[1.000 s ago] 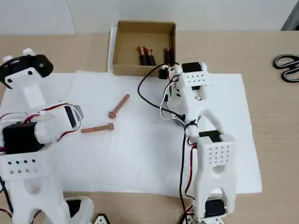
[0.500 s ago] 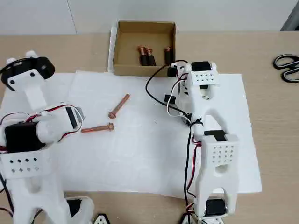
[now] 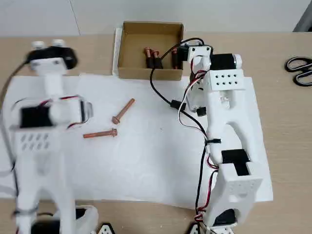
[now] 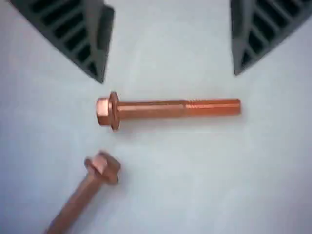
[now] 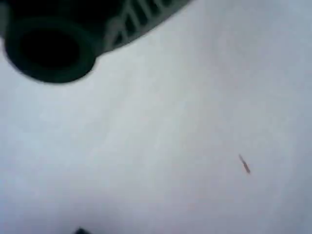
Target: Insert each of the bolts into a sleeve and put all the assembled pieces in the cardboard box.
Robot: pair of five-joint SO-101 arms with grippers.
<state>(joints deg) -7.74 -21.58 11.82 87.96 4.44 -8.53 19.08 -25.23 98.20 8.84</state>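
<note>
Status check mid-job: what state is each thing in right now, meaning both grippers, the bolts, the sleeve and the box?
left gripper: open, over the first bolt.
first bolt: bare, lying flat.
second bolt: bare, lying flat, head near the first bolt's head.
right gripper: apparently shut on the black sleeve.
black sleeve: looks empty.
cardboard box: open, three assembled pieces inside.

The bolts [image 4: 165, 108] are glossy copper-coloured metal, the sheet [image 3: 146, 165] smooth matt white, the cardboard box [image 3: 146, 73] dull brown.
</note>
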